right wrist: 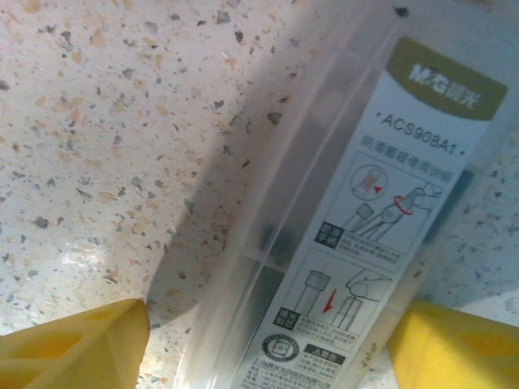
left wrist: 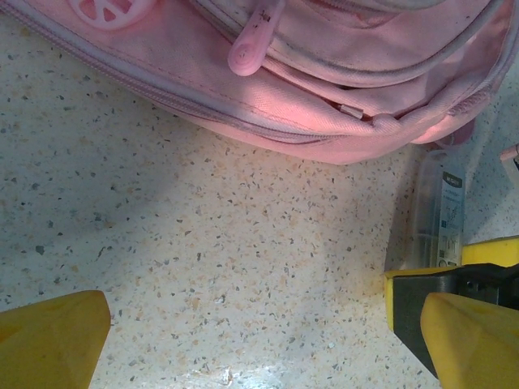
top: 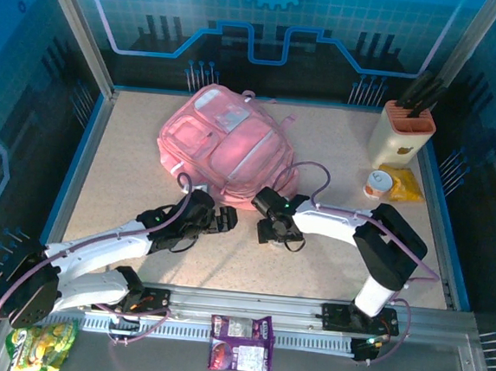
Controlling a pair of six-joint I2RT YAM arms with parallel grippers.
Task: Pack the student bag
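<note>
We're looking into a robotics lab cell here: speckled worktop (top: 128,166) fenced by an aluminium frame (top: 75,23), blue circuit-print panels (top: 332,19) walling it in, and a left arm (top: 112,247) and right arm (top: 340,224) bolted side by side on the near rail (top: 246,307).

Speckled table (top: 126,184): student bag (top: 225,144), clear case (right wrist: 365,243)
</note>
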